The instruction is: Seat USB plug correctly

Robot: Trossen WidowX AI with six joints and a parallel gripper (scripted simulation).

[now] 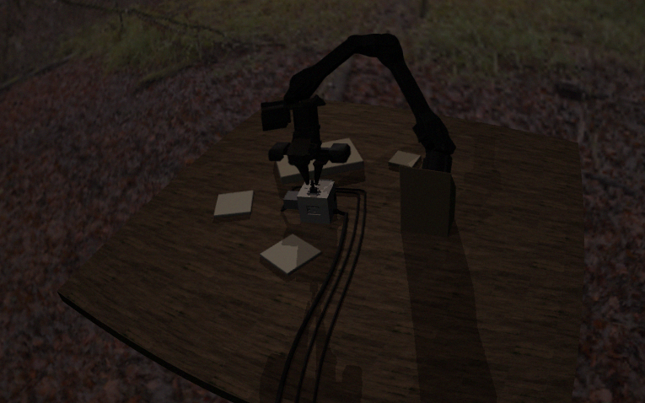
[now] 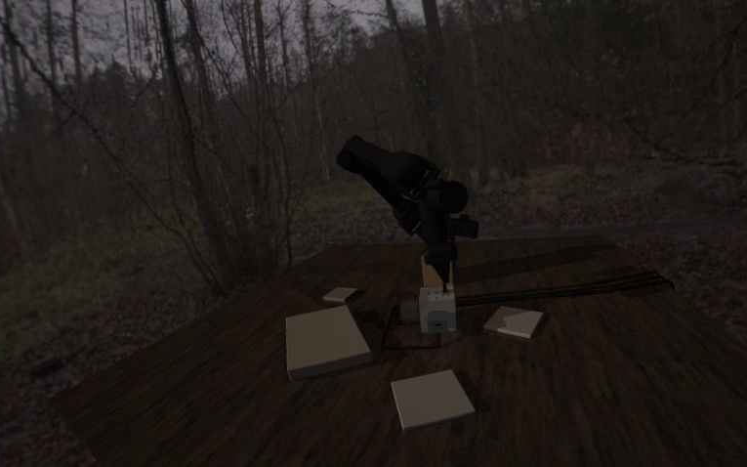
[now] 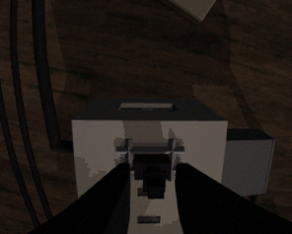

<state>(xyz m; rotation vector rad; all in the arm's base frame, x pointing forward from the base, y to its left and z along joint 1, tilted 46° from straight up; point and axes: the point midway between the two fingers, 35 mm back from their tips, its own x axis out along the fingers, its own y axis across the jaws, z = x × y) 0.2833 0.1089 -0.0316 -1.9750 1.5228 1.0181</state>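
Note:
The white power cube [image 1: 316, 214] [image 2: 427, 319] [image 3: 96, 147] stands on the wooden table. The dark USB plug [image 1: 313, 190] [image 3: 151, 164] stands upright in the socket on its top face, with a small dark stub on top. How deep it sits and which way round it faces cannot be told in this dim light. My gripper [image 1: 312, 183] [image 3: 153, 173] points down just above the cube's top. Its fingers are open a little, one on each side of the plug, with narrow gaps between. The fingertips partly hide the plug in the top and exterior views.
A grey block [image 1: 291, 199] [image 2: 409, 311] [image 3: 249, 164] sits against the cube's side. Black cables [image 1: 347, 260] [image 3: 41, 73] run past its other side. Several pale slabs [image 1: 233, 203] [image 1: 292, 249] [image 2: 327, 342] lie around it. An upright panel [image 1: 425, 200] stands by the arm's base.

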